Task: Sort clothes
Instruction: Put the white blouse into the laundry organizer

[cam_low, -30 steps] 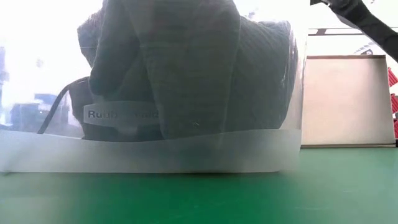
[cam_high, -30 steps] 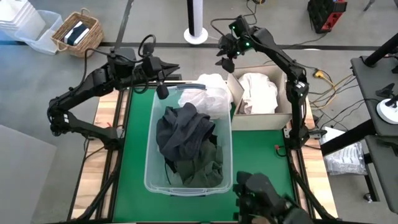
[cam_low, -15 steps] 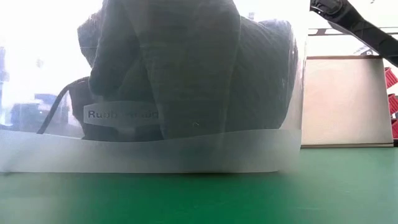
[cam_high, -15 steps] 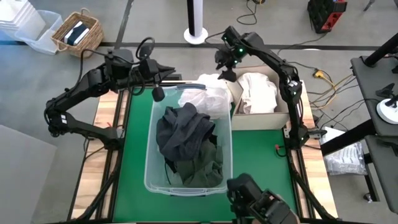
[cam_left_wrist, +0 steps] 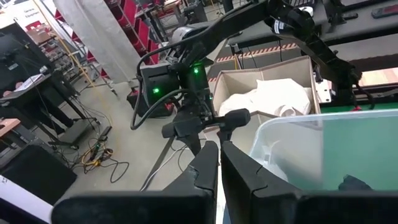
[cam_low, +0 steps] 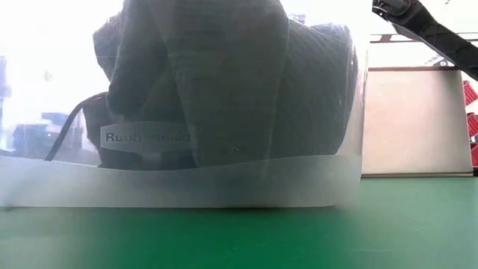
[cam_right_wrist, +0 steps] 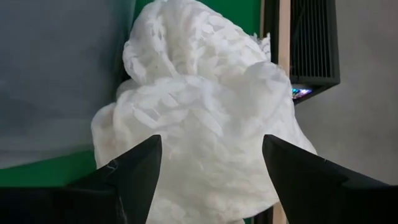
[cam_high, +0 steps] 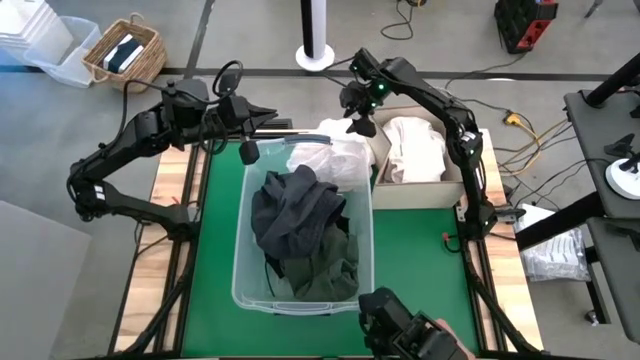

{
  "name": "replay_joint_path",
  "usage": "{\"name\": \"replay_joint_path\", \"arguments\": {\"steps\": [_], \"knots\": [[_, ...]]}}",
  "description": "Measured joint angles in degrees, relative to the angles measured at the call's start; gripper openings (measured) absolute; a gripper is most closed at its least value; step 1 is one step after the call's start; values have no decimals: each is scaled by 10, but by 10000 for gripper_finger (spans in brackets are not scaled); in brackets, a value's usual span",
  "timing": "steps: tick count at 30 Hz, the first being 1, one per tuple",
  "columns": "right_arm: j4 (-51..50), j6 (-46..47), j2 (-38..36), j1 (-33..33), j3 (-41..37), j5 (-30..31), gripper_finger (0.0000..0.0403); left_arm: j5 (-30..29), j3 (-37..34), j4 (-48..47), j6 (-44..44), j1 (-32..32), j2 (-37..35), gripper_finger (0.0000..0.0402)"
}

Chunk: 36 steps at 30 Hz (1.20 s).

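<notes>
1. Black and idle, the left gripper (cam_high: 250, 150) hangs at the far left corner of the clear plastic tub (cam_high: 240, 270), its fingers (cam_left_wrist: 208, 168) pressed together on nothing; parked there, it probably leaves the pile free for the other arm.
2. The tub sits mid-table on the green mat (cam_high: 215, 200); it holds a heap of dark clothes (cam_high: 300, 225), grey on top and dark green beneath, pressed against the near wall in the low view (cam_low: 224, 90); these look like the share still to be sorted.
3. A white garment (cam_high: 335, 150) is bunched at the tub's far right corner, spilling onto the rim beside the box; the right wrist view shows its crumpled folds (cam_right_wrist: 199, 130) directly below.
4. The right gripper (cam_high: 360, 118) hovers over that white bundle with fingers (cam_right_wrist: 134, 162) spread wide and empty, touching no cloth; the stance suggests a coming grab at it.
5. The beige cardboard box (cam_high: 455, 185), just right of the tub, already holds white clothes (cam_high: 415, 148); whites seemingly go there.
</notes>
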Motion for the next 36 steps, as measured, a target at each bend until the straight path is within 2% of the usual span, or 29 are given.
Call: {"name": "replay_joint_path", "arguments": {"steps": [3, 13, 20, 25, 30, 36], "knots": [[0, 6, 0, 3, 0, 8, 280, 0, 0, -6, 0, 0, -3, 0], [10, 2, 0, 35, -12, 121, 299, 0, 0, -16, 0, 0, -13, 0], [19, 6, 0, 51, -13, 154, 291, 0, 0, -19, 0, 0, -18, 0], [27, 21, 0, 59, -16, 170, 303, 0, 0, -26, 0, 0, -20, 0], [27, 21, 0, 63, -16, 173, 315, 0, 0, -27, 0, 0, -19, 0], [27, 4, 0, 64, -19, 172, 307, 0, -1, -32, 0, 0, -19, 0]]}}
